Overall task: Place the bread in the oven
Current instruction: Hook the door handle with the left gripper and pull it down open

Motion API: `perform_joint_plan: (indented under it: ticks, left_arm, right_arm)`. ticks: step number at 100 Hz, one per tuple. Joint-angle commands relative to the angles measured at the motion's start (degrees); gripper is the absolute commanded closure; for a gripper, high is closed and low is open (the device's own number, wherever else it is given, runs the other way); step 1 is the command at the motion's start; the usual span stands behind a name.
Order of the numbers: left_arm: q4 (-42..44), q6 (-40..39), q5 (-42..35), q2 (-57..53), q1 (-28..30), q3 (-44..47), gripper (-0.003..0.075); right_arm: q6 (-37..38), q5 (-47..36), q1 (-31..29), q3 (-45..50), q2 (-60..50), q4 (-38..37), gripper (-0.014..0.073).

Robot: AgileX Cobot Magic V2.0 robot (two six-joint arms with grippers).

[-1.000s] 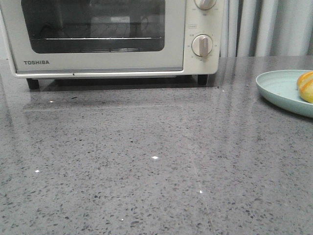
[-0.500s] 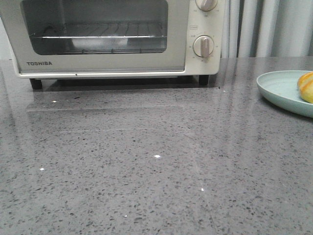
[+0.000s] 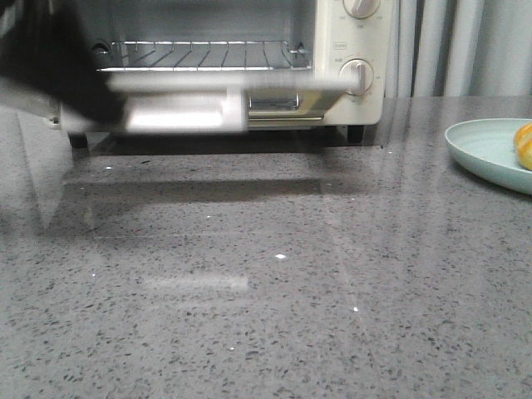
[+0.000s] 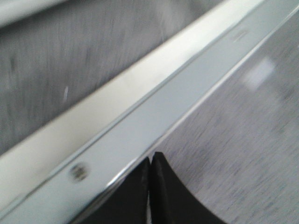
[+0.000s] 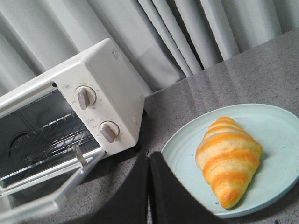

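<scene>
Grey curtains hang behind a speckled grey counter (image 3: pixel 274 291) with a glossy, reflective top. The oven (image 3: pixel 349 50) stands at the back left of the counter; its door (image 3: pixel 216 83) is hinged down near level and blurred, and the wire rack (image 3: pixel 199 54) shows inside. The bread (image 5: pixel 228 158) lies on a pale green plate (image 5: pixel 275 126) at the right edge of the counter, well apart from the oven.

Handling, as a judgement: the roll looks light and glossy, with a rounded, tapering form. It may be soft enough to dent, or slick enough to slip, so a hold across the thick middle, square to its long axis, seems safer than one at either pointed end. The shallow plate rim leaves the sides of the roll free to approach.

The right pincer (image 5: pixel 148 186) has its two dark fingers pressed together and holds nothing; the bread lies near it, to one side of the fingertips, not between them. The left pincer (image 4: pixel 150 161) is likewise closed and empty, its tips just beside the metal edge of the oven door; whether they touch it cannot be told. It is far from the bread.
</scene>
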Motion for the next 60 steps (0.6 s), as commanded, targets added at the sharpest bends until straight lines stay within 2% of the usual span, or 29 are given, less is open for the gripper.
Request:
perform_joint_plan:
  ticks: [1, 16, 34, 60]
  left_arm:
    - [2.06, -0.79, -13.28, -0.69, 0.81, -0.12, 0.0742]
    - [3.02, -0.79, -18.13, -0.69, 0.81, 2.82, 0.0742]
    - [2.79, -0.79, -18.91, -1.29, 0.81, 3.55, 0.0742]
    - [0.30, -0.79, -23.16, -12.28, 0.81, 3.00, 0.0741]
  right_arm:
    - [-0.41, -4.82, -0.34, -2.12, 0.98, 0.07, 0.0661]
    - [-0.41, -5.05, -0.34, -2.12, 0.98, 0.07, 0.0661]
    - [-0.41, -5.71, -0.34, -2.12, 0.98, 0.07, 0.0661]
    - [-1.82, -5.67, -0.34, -6.49, 0.98, 0.07, 0.0661]
